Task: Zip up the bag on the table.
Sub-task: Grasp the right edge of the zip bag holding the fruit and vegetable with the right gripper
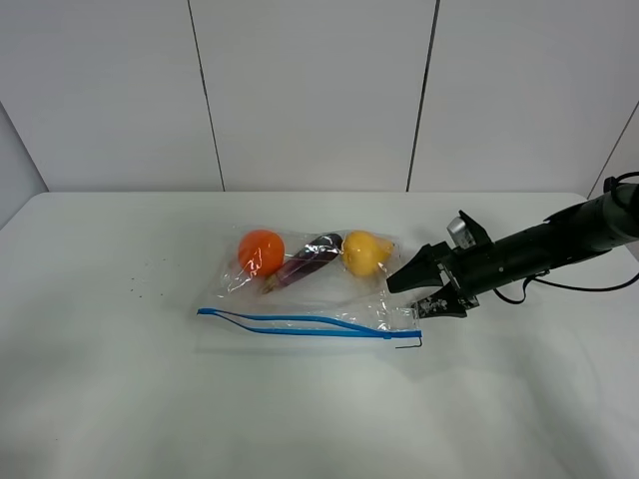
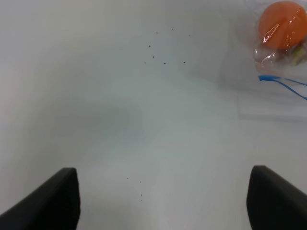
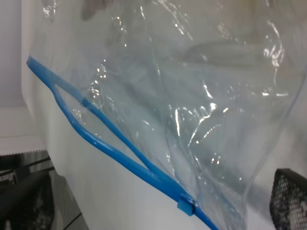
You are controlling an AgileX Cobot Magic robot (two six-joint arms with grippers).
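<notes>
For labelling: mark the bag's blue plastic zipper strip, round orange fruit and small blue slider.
Blue plastic zipper strip (image 1: 290,319): exterior high view, upper track.
Round orange fruit (image 1: 261,251): exterior high view, centre.
Small blue slider (image 3: 187,207): right wrist view, its body.

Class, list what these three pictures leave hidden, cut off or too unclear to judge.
- Left tool: absent from the exterior high view; left wrist view's edge cuts its fingers.
- Right tool: whether it touches the bag is unclear in the exterior high view.
- Bag's contents: blurred behind crinkled plastic in the right wrist view.
</notes>
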